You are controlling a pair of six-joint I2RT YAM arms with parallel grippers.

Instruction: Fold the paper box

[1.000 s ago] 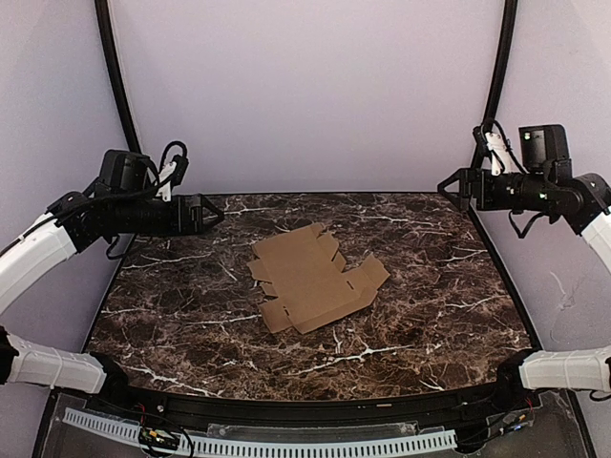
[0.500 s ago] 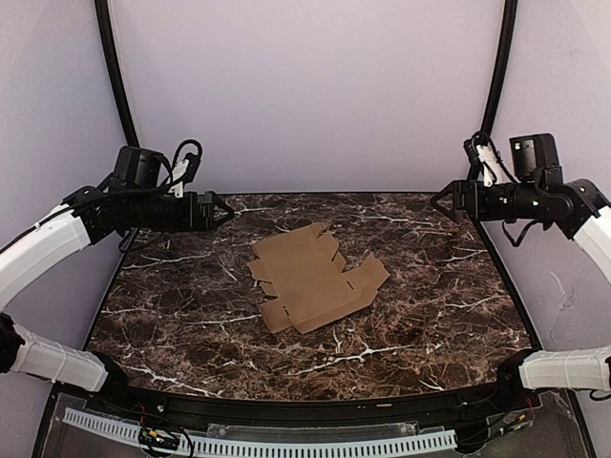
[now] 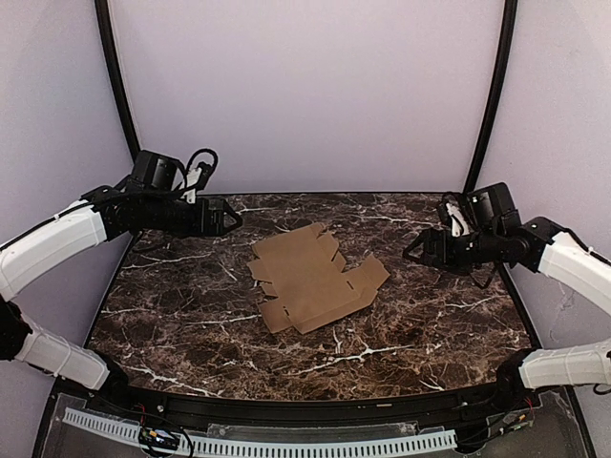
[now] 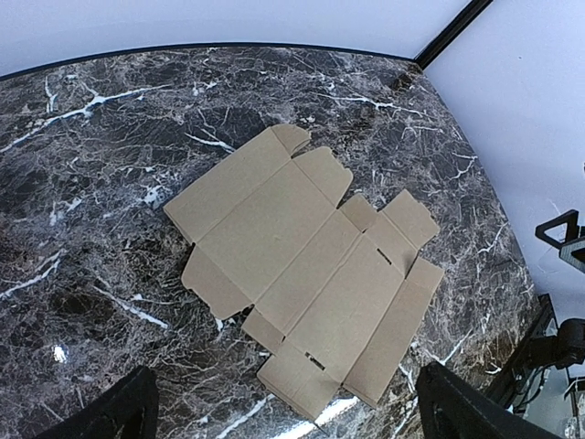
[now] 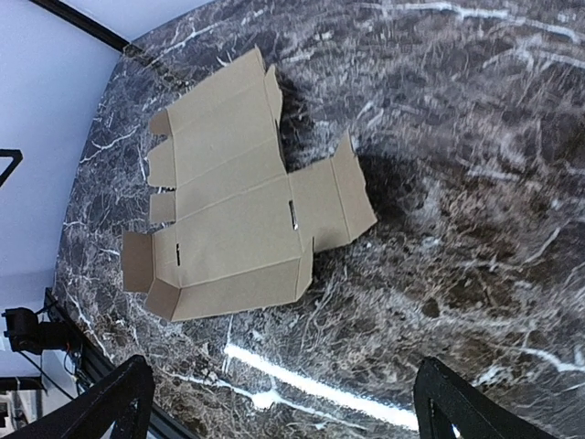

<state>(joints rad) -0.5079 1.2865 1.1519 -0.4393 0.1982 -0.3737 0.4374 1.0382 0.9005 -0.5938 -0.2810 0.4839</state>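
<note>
One paper box (image 3: 313, 278) lay as a flat, unfolded sheet near the middle of the dark marble bench (image 3: 181, 329). Two arms reached in from opposite sides, both raised above the surface. The left claw (image 3: 232, 218) hung over the bench's far left part, spread wide and grasping nothing. The right claw (image 3: 411, 252) hovered to the right of the sheet, pointing toward it, likewise released and empty.

The table (image 3: 191, 315) was dark marble with white veins. The paper box (image 3: 310, 279) lay flat and unfolded near its middle.
</note>
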